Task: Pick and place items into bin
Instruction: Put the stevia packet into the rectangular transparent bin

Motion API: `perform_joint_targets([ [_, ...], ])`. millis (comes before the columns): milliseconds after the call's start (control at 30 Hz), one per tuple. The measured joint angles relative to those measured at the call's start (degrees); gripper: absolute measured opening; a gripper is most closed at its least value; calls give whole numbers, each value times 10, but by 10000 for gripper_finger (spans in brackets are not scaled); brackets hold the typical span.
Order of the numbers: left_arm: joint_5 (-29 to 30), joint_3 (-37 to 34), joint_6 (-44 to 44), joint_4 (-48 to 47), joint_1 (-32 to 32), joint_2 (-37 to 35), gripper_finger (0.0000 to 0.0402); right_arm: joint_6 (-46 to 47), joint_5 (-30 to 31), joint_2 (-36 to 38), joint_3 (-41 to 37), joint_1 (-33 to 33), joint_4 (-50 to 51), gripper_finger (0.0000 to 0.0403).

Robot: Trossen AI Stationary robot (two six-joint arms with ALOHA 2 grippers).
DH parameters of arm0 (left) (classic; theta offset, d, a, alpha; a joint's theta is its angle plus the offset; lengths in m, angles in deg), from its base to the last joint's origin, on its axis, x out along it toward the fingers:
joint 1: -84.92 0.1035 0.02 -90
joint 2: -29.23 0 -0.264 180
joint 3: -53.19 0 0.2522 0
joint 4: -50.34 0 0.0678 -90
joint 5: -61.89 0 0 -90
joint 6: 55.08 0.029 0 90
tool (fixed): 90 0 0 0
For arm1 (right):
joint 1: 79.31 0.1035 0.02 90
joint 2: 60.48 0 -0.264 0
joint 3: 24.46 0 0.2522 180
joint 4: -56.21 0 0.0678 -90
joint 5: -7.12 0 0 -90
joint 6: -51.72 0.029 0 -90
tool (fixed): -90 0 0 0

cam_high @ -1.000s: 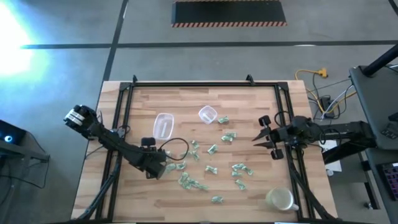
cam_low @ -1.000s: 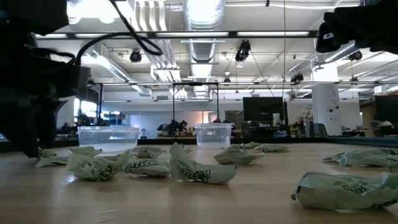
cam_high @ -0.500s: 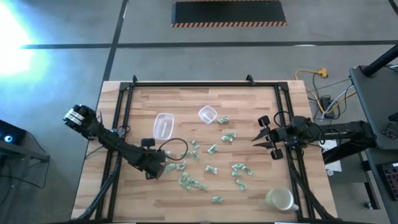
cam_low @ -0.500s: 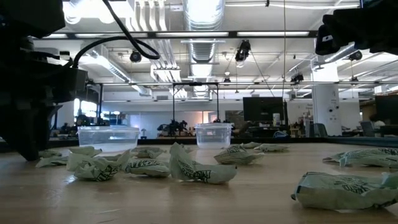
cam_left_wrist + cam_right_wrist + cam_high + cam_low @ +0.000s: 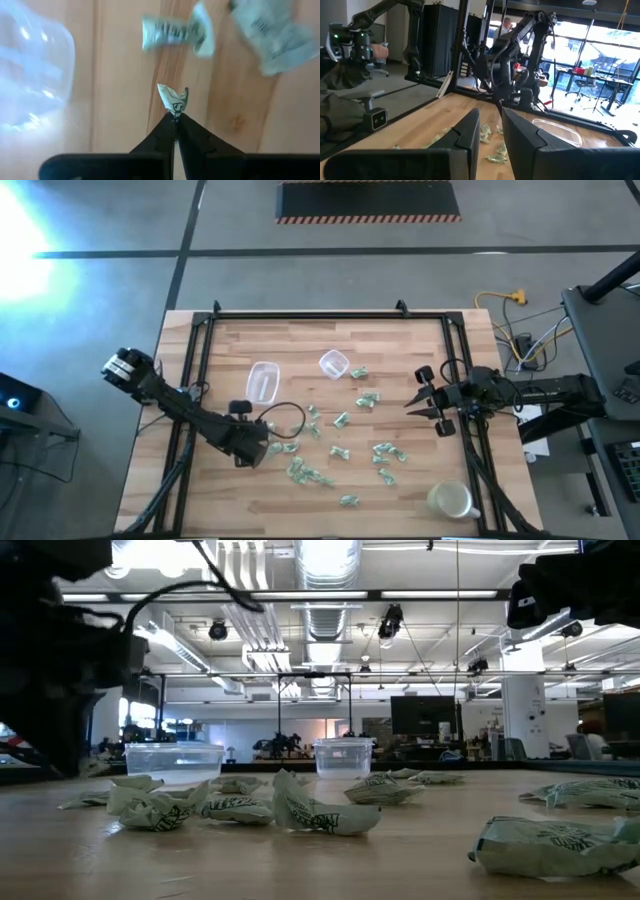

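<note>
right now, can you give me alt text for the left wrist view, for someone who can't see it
The left gripper is shut on one small crinkly green-and-white wrapped piece, pinching its lower end above a wooden table. Two more wrapped pieces lie beyond it, and a clear plastic container shows blurred to one side.

Wrapped pieces (image 5: 340, 420): about fifteen on the table (image 5: 400, 340); some lie in clumps, so the exact count is uncertain. One more is pinched in the left gripper (image 5: 176, 116).
Clear tubs: two, one oblong (image 5: 261, 382) and one squarish (image 5: 334, 363).
Pale round tub (image 5: 450, 500): one.
Arms: two, left (image 5: 190, 415) and right (image 5: 520, 392).
Table: one.
</note>
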Motion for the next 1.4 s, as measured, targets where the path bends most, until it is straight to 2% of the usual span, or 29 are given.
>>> perform_joint_targets([
  [67, 27, 14, 25, 0, 0, -8, 1, 0, 0, 0, 0, 0, 0, 72],
  [233, 138, 29, 72, -1, 5, -33, 0, -1, 0, 0, 0, 0, 0, 72],
  [333, 207, 27, 72, -19, 24, -45, 0, -1, 1, 0, 0, 0, 0, 72],
  [433, 244, 24, 71, -36, 52, -53, 0, -1, 3, 0, 0, 0, 0, 72],
  [633, 244, 23, 92, -41, 124, -55, 0, -3, 4, 0, 0, 0, 0, 72],
  [833, 209, 15, 120, -40, 184, -55, 0, -3, 4, 0, 0, 0, 0, 72],
  [1000, 208, 11, 123, -39, 212, -55, 0, -3, 4, 0, 0, 0, 1, 72],
  [1133, 205, 7, 159, -23, 215, -55, 1, -3, 4, 0, 0, 0, 0, 72],
  [1233, 205, 7, 183, -5, 215, -55, 19, -4, 4, 0, 0, 0, 1, 72],
  [1400, 206, 7, 194, 2, 219, -59, 81, -1, 4, 0, 0, 0, 3, 72],
])
